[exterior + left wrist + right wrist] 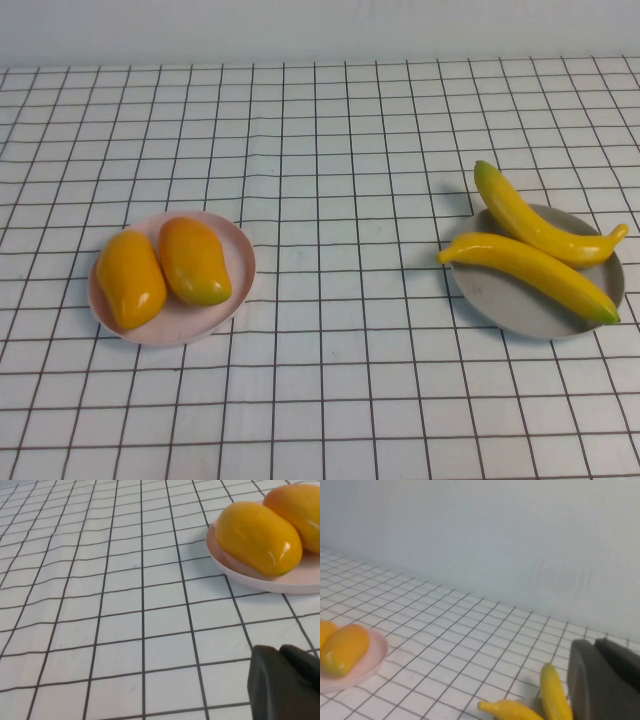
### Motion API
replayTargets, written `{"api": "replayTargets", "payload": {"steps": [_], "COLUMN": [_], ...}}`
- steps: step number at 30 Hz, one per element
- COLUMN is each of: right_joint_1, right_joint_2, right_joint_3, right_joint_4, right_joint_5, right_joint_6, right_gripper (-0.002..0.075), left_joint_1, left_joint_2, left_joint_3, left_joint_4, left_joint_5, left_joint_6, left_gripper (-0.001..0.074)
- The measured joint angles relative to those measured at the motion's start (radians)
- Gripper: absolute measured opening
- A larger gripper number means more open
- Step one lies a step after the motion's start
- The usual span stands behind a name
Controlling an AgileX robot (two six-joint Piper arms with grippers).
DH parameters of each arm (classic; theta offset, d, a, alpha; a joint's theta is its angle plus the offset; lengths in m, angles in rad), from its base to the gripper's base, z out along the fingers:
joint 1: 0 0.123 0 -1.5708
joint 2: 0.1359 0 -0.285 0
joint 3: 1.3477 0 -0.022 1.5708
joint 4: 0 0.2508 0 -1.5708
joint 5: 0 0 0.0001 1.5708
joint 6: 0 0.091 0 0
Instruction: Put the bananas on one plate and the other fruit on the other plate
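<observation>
left gripper (283,681) near mangoes (257,537) (right gripper (606,680), bananas (555,696))

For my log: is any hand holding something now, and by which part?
Nothing is held. The left hand is over bare cloth beside the pink plate; the right hand is raised beside the bananas. All fruit lies on plates.

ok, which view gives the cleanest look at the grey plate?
The high view: the grey plate shows nearly whole, both bananas lying across it. The right wrist view catches only banana ends beside the right tool, the plate barely visible. The left wrist view shows only the pink plate with the mangoes and the left tool.
</observation>
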Motion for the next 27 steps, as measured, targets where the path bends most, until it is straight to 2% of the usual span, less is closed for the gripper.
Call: {"api": "replayTargets", "payload": {"steps": [10, 27], "right_joint_1": [0.000, 0.000], "right_joint_2": [-0.338, -0.366], "right_joint_3": [0.235, 0.397], "right_joint_4": [0.045, 0.090], "right_joint_5": [-0.207, -0.416], "right_joint_6": [0.000, -0.004], "right_gripper": [-0.0015, -0.0015], "left_joint_1": [0.000, 0.000], "left_joint_2": [0.000, 0.000], "left_joint_3": [0.000, 0.000], "left_joint_4": [0.000, 0.000], "left_joint_5": [0.000, 0.000], "left_joint_6": [0.000, 0.000], "left_gripper": [-0.0004, -0.0004]}}
